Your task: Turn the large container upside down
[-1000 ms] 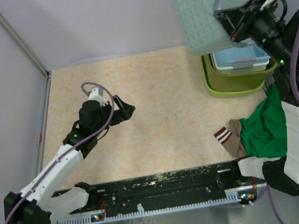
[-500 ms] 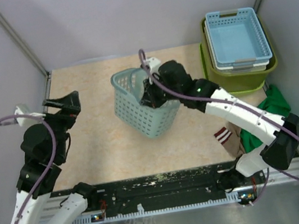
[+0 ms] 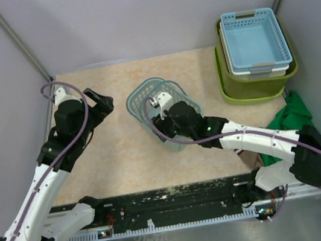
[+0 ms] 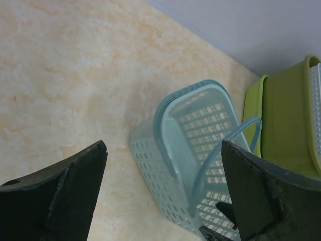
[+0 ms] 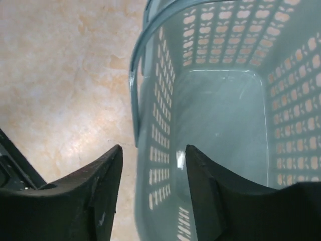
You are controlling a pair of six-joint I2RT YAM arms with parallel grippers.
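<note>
The large container [image 3: 252, 92] sat upright in the far right corner of the worktop [image 3: 130, 162], its opening facing up. A pale blue basket [image 3: 254, 38] was nested inside it and stood above its rim. Neither arm was near it.

My right gripper [image 5: 153, 150] was over the teal perforated basket [image 3: 145, 98] near the middle of the worktop. Through the right wrist camera I saw its fingers parted, one outside the basket's wall and one over its inside. The wall ran between them and I saw no contact, so it gripped nothing.

My left gripper [image 4: 163, 143] hung above the left side of the worktop, spread wide and empty, pointing towards the teal basket but well apart from it. A green cloth [image 3: 290, 127] lay at the right edge, in front of the large container.
</note>
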